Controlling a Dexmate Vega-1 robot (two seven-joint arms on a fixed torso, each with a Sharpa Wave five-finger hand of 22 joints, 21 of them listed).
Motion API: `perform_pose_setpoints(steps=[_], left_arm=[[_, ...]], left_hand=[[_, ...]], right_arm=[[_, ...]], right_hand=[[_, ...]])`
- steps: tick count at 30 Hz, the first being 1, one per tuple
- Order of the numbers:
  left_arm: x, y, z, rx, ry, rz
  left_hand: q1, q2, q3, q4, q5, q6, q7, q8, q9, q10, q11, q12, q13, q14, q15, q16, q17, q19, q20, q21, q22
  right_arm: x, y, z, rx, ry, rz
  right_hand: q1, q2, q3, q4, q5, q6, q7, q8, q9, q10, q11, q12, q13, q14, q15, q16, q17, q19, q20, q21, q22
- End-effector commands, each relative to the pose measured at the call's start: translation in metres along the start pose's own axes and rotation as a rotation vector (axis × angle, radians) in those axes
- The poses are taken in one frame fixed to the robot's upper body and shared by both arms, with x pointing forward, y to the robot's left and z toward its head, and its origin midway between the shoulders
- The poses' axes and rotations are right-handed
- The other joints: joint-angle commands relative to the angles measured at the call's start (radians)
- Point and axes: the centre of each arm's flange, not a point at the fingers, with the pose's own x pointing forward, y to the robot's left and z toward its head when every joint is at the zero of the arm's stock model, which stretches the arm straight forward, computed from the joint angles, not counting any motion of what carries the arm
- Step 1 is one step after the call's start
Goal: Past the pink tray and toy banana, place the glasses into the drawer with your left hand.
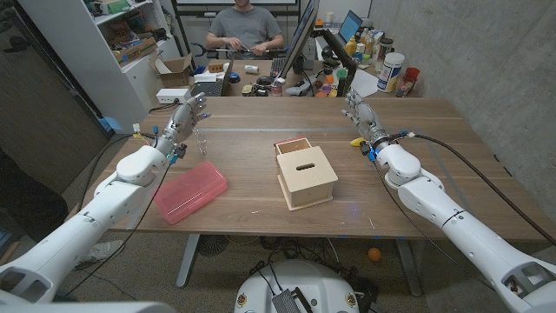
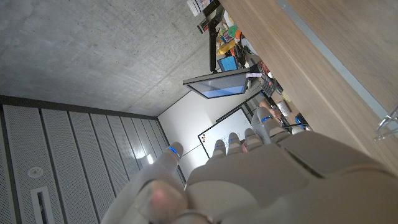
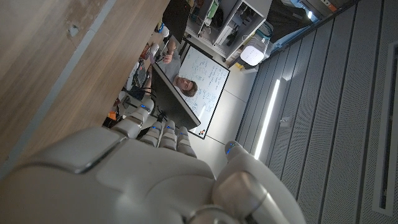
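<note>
Both hands stand raised, holding nothing — left hand (image 1: 186, 117) with fingers spread, right hand (image 1: 360, 113) with fingers loosely apart. Clear glasses (image 1: 201, 139) lie on the table just below the left fingertips; the drawer (image 1: 294, 146) stands open, well apart, toward the right hand.

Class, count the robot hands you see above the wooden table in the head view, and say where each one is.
2. The left hand is at the table's far left, beyond the pink tray; the right hand is at the far right, near the toy banana.
</note>
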Motion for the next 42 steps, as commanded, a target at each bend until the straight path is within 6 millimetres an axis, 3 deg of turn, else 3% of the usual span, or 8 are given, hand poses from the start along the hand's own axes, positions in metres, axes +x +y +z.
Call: perform_pose_setpoints(steps=[1,17,42], left_arm=[[0.003,0.027,0.025,0.136,-0.005,-0.003],[0.012,0.055,0.044,0.275,0.021,-0.01],[0.02,0.078,0.075,0.437,0.053,0.054]], left_hand=[[0.009,0.11,0.004,-0.005,0.009,0.006,0.001,0.004,0.003,-0.05,0.002,0.01,0.006,-0.021,0.002,0.005,0.001,-0.042,0.005,0.006,0.0],[0.016,0.105,0.008,-0.011,0.01,0.012,0.001,0.001,0.003,-0.04,0.002,0.011,0.006,-0.011,-0.002,0.002,-0.001,-0.037,-0.001,0.004,-0.001],[0.022,0.102,0.013,-0.014,0.01,0.019,-0.002,-0.001,0.003,-0.037,-0.001,0.008,0.006,-0.006,-0.003,-0.004,-0.002,-0.033,0.005,-0.001,-0.003]], right_arm=[[0.001,0.0,0.004,-0.01,-0.014,0.007],[0.001,-0.012,0.007,-0.017,-0.017,-0.006],[-0.001,-0.017,0.008,-0.023,-0.032,-0.003]], right_hand=[[0.008,0.031,0.002,-0.008,0.006,0.004,0.006,0.009,0.005,0.009,0.004,0.006,0.004,0.003,0.0,0.01,0.002,0.008,-0.018,0.006,0.003],[0.01,0.03,0.002,-0.009,0.007,0.007,0.006,0.009,0.005,0.012,0.003,0.006,0.004,0.006,0.0,0.009,0.001,0.008,-0.018,0.005,0.003],[0.01,0.029,0.001,-0.01,0.008,0.008,0.006,0.008,0.005,0.012,0.002,0.004,0.004,0.008,0.001,0.008,0.002,0.009,-0.018,0.004,0.003]])
